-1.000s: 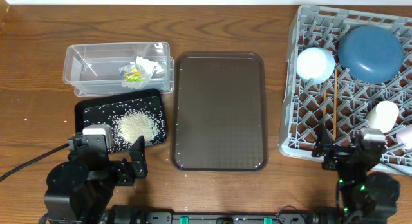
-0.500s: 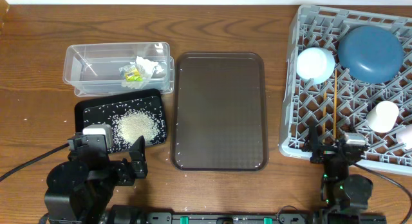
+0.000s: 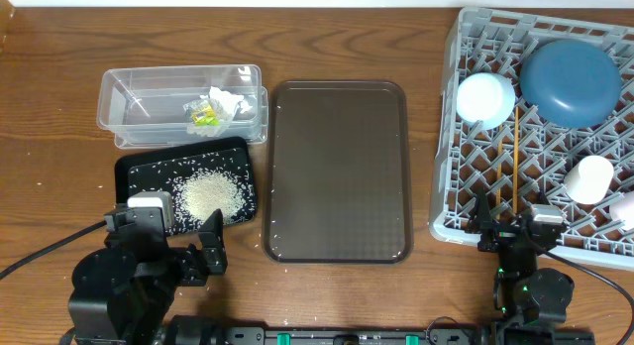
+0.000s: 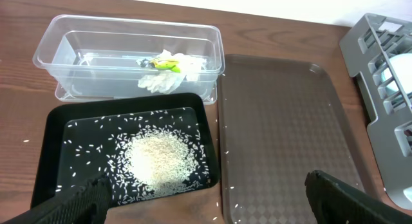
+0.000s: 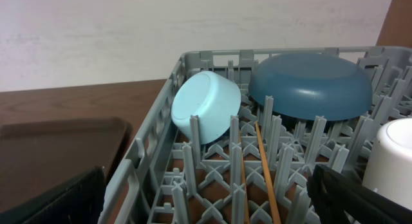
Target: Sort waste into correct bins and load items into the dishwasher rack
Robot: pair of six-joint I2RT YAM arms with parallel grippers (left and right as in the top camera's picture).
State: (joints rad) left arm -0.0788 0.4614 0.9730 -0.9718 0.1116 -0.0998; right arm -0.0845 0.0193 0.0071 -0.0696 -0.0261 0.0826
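The clear tub point(image 3: 129, 97) holds the crumpled napkin point(image 3: 226, 102) and the yellow-green wrapper point(image 3: 204, 113). The black tray point(image 3: 121, 181) in front of it holds the rice point(image 3: 211, 195). The grey rack point(image 3: 446, 186) at the right holds the dark-blue bowl point(image 3: 570, 82), the white bowl point(image 3: 485, 97), two cups point(image 3: 589, 178) and the chopsticks point(image 3: 516, 157). My left gripper point(image 3: 168, 236) is open and empty just in front of the black tray point(image 4: 48, 159). My right gripper point(image 3: 520, 226) is open and empty at the rack's front edge, facing the chopsticks point(image 5: 267, 169).
A large brown serving tray point(image 3: 337, 172) lies between the bins and the rack, with a few stray grains on it. More grains are scattered on the wooden table near the black tray. The rack's rim point(image 5: 145, 153) rises right before my right fingers.
My right arm has shifted a little to the left along the rack's front edge and then stopped. The left arm and all objects have not moved.
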